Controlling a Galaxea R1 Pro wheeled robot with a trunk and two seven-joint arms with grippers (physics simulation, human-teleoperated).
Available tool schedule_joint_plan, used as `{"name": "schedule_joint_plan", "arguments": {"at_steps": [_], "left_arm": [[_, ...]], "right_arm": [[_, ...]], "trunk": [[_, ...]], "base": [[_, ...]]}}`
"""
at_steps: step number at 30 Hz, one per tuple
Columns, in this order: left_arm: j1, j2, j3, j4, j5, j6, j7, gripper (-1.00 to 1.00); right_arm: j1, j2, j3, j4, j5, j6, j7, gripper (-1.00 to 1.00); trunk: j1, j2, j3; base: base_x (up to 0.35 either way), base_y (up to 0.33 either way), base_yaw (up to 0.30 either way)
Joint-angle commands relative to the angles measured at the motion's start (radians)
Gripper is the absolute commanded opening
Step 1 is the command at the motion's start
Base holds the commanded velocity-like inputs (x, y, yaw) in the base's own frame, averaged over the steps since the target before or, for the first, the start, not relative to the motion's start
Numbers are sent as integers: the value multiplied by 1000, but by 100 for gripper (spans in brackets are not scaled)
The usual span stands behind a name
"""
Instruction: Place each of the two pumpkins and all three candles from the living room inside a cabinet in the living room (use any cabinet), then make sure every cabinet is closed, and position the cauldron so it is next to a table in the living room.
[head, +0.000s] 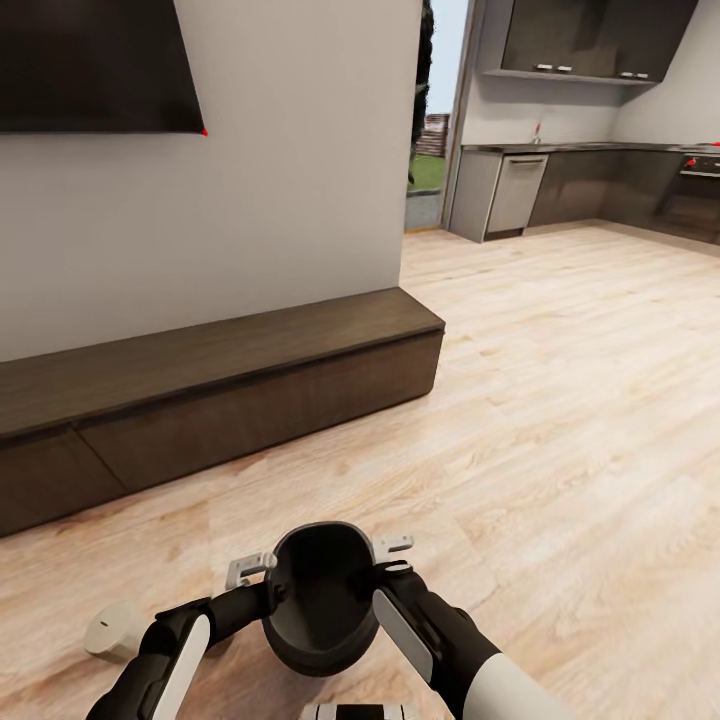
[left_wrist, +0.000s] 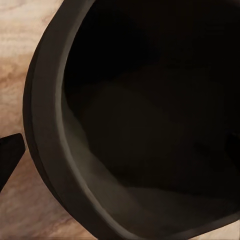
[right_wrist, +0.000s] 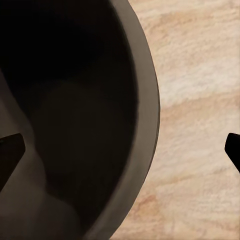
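Observation:
The cauldron (head: 320, 600), a dark grey round pot with an empty interior, sits low in the head view between my two arms. My left gripper (head: 258, 572) is at its left rim and my right gripper (head: 388, 552) at its right rim. In the right wrist view the cauldron wall (right_wrist: 142, 125) runs between two fingertips (right_wrist: 10, 152) that stand wide apart and clear of it. In the left wrist view one fingertip (left_wrist: 11, 150) lies just outside the cauldron rim (left_wrist: 45, 125). The cabinet (head: 230, 390), long, low and dark brown, runs along the wall ahead with its drawer fronts shut.
A dark TV (head: 95, 65) hangs on the white wall above the cabinet. Light wood floor (head: 560, 420) stretches right toward a kitchen (head: 580, 170) with grey counters. A small pale rounded object (head: 113, 628) lies on the floor by my left arm.

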Motion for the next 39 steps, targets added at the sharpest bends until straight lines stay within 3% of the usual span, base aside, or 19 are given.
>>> {"name": "schedule_joint_plan", "arguments": {"at_steps": [1, 13, 18, 26, 39], "left_arm": [[0, 0, 0, 0, 0, 0, 0, 100], [0, 0, 0, 3, 0, 0, 0, 100], [0, 0, 0, 3, 0, 0, 0, 100], [0, 0, 0, 3, 0, 0, 0, 100], [0, 0, 0, 3, 0, 0, 0, 100]], "right_arm": [[0, 0, 0, 0, 0, 0, 0, 100], [0, 0, 0, 3, 0, 0, 0, 100], [0, 0, 0, 3, 0, 0, 0, 100], [0, 0, 0, 3, 0, 0, 0, 100], [0, 0, 0, 3, 0, 0, 0, 100]], "trunk": [[0, 0, -4], [4, -2, -39], [4, -2, -39], [8, -4, -70], [10, -5, -85]], "base": [[0, 0, 0], [0, 0, 0], [0, 0, 0], [0, 0, 0], [0, 0, 0]]}}
